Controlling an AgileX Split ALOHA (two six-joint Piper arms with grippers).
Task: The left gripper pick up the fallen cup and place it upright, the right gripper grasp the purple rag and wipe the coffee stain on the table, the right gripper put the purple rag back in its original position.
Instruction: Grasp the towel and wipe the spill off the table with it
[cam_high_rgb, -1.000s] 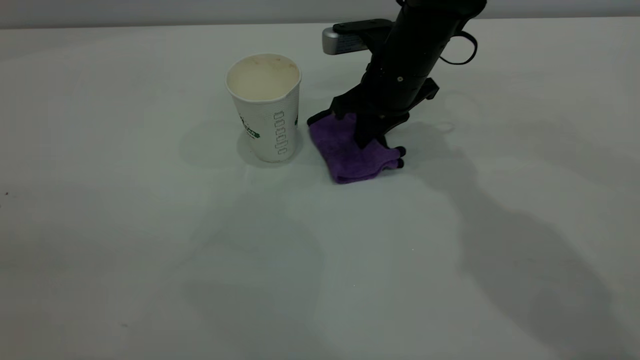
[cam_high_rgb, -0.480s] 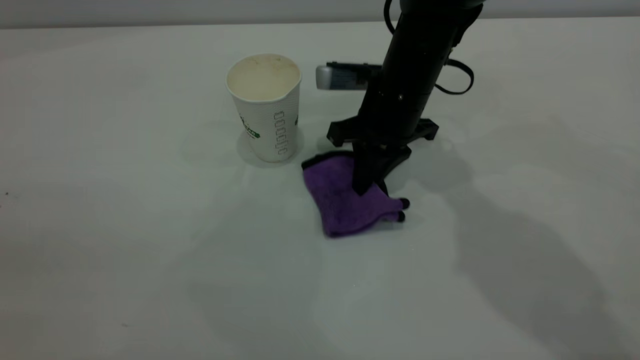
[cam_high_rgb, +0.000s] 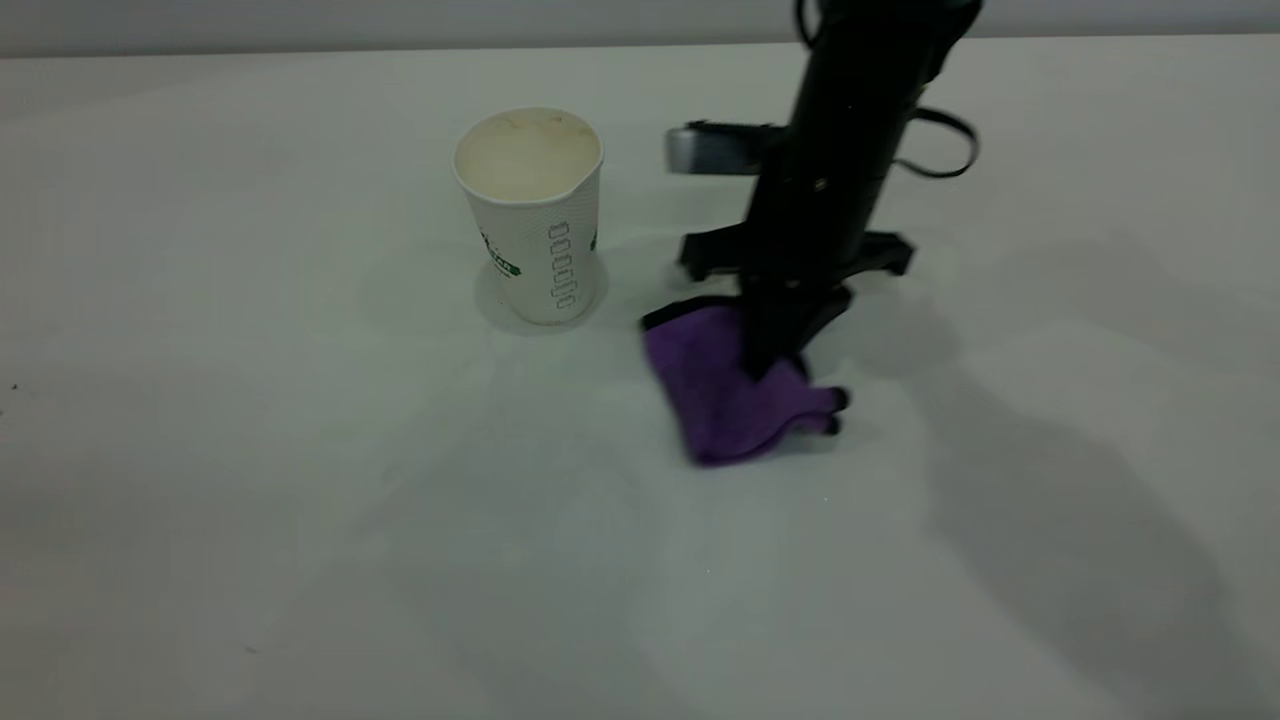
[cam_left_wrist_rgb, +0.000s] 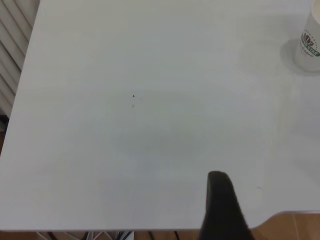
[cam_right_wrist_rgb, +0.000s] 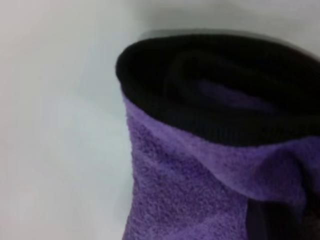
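White table (cam_high_rgb: 250, 450), rag under the claw.
The right gripper (cam_high_rgb: 765, 365) stands clenched on the purple rag (cam_high_rgb: 725, 400), which spreads toward 7 o'clock; the cup (cam_high_rgb: 535, 215) stands upright at 10 o'clock.

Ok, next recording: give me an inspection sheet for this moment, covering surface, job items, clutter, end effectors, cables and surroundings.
Surface: white table, no coffee stain visible; it may lie under the rag.
Job items: cup upright, apart from the purple rag, which lies pressed on the table to the cup's right.
Clutter: tiny dark specks on the table in the left wrist view.
End effectors: right end effector points down, closed on the rag; left end effector only partly seen, near the table edge, away from the work.
Cables: a thin black loop on the right arm, clear of the table.
Surroundings: a pale wall strip, pale vertical slats, a bit of floor and some cables below the table edge.
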